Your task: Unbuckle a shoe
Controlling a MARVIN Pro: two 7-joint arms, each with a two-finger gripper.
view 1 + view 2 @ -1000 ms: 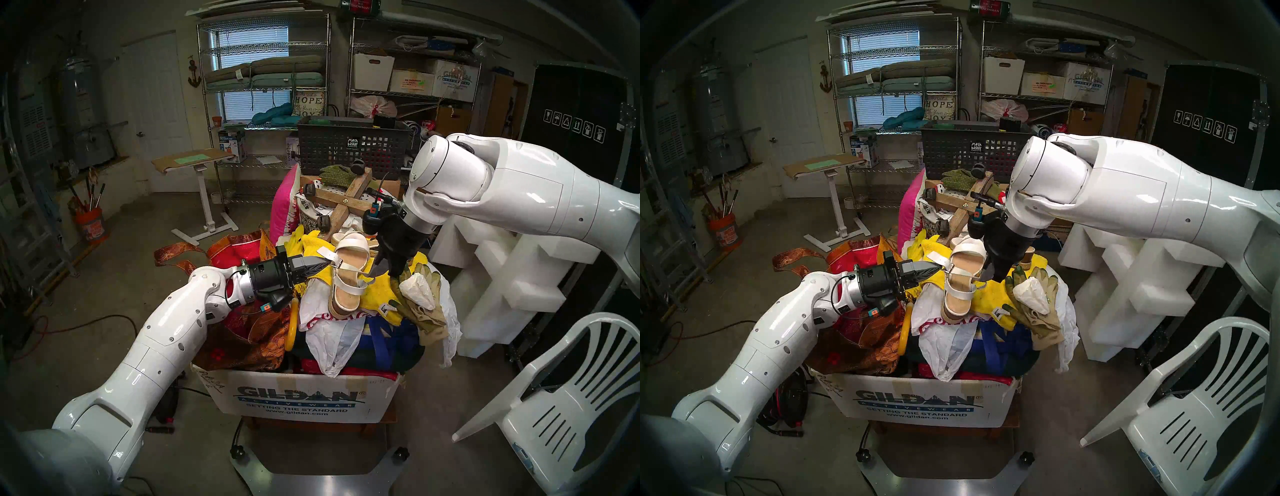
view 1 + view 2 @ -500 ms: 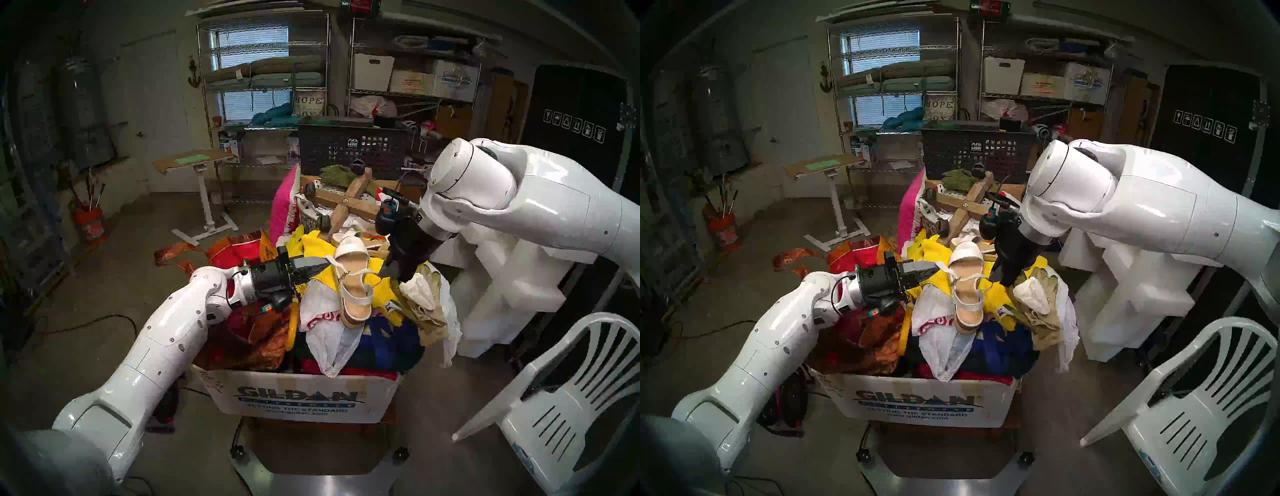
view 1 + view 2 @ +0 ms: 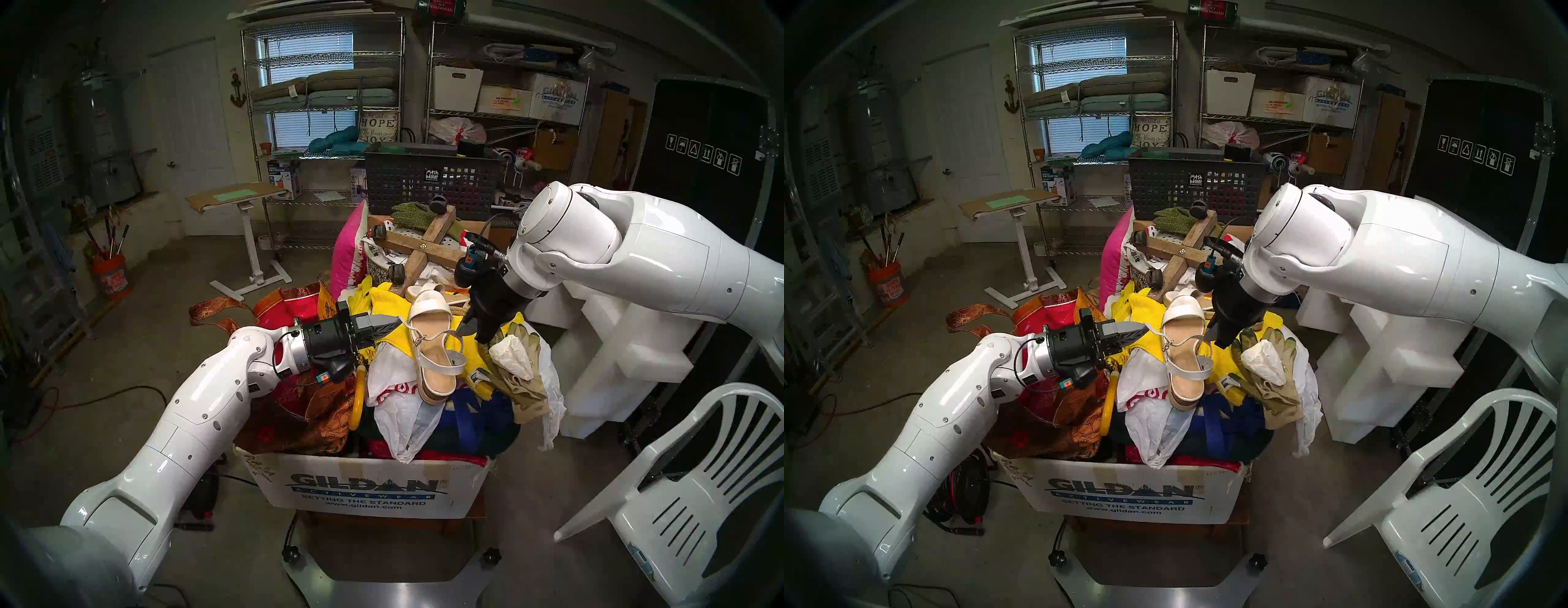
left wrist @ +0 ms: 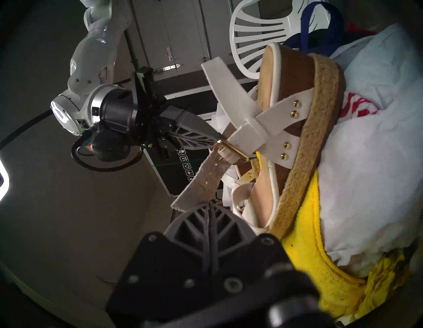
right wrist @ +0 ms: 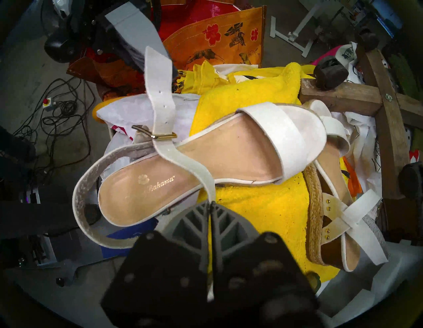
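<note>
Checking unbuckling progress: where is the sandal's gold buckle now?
In the right wrist view, the small gold metal buckle sits left of centre, on the thin white ankle strap beside the tan footbed.

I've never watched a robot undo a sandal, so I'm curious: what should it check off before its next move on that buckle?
1. Left gripper clamped on the ankle strap free end: ok.
2. Right gripper clamped on the strap's other stretch: ok.
3. Strap free of the buckle: not ok, threaded through.
4. Buckle unlatched: cannot tell.
5. Sandal resting on the yellow towel: ok.
</note>
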